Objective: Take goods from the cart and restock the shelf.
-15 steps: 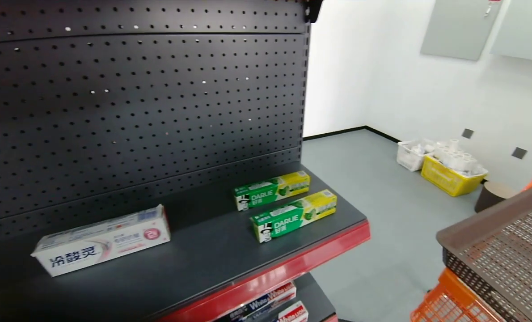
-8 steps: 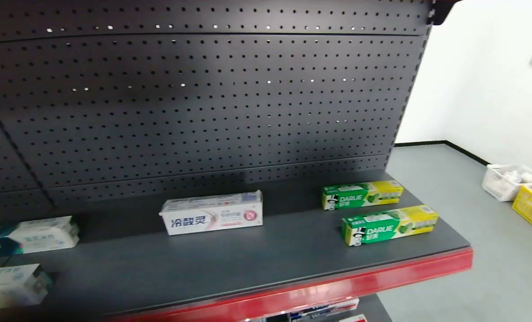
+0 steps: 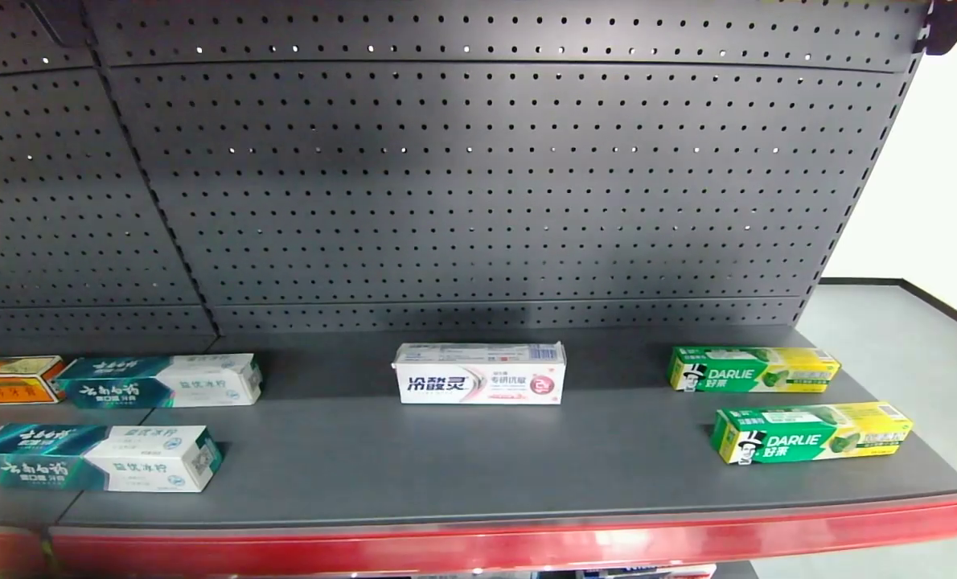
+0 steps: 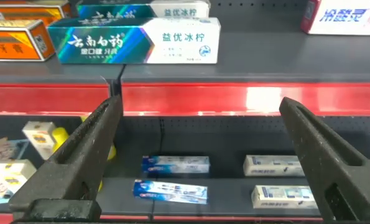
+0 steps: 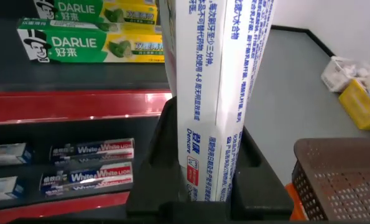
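White toothpaste box — upright, snug between jaws of the right gripper

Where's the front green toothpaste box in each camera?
Head view: front green toothpaste box lies at the shelf's right end, near the red shelf edge.
Right wrist view: just behind that edge, one end hidden by the held white box.
Left wrist view: not in it; it faces the teal box end.
Shared landmark: the red shelf edge.

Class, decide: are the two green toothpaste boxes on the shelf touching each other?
Apart. The head view shows a strip of bare shelf between the rear green box and the front green box.
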Tool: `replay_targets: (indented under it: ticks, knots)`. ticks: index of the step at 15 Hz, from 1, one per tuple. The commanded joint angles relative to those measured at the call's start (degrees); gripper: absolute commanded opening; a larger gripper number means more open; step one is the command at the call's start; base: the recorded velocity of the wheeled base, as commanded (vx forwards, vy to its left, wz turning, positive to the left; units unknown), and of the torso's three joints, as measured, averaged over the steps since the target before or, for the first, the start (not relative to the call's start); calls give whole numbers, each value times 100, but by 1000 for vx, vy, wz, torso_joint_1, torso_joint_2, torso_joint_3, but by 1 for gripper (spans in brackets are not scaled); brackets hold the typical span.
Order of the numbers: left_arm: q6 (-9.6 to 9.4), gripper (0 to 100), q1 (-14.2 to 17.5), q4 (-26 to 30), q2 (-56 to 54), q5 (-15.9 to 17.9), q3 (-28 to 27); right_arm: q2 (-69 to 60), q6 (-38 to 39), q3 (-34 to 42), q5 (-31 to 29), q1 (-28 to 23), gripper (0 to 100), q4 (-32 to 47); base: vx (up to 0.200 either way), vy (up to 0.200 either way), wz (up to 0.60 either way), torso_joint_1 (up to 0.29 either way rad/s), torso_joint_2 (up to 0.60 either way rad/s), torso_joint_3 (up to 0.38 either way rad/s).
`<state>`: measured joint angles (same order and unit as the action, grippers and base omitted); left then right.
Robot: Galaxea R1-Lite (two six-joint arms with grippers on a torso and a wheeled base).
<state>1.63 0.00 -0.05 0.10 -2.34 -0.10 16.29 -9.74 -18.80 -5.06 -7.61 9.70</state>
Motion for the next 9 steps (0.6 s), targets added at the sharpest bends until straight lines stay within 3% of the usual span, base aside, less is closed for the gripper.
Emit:
replay_targets:
  ticks: [1, 5, 9]
  knots:
    - [-5, 100, 0, -4, -1, -3, 1, -11, -2, 17, 14, 49, 0, 14, 0, 0, 0, 0, 0, 0]
    - [4, 100, 9, -4, -1, -3, 1, -143, 7, 8, 110, 145, 0, 23, 0, 0, 0, 0, 0, 0]
    - [4, 100, 0, -4, -1, -3, 1, -416, 42, 96, 726, 321, 0, 5, 0, 0, 0, 0, 0, 0]
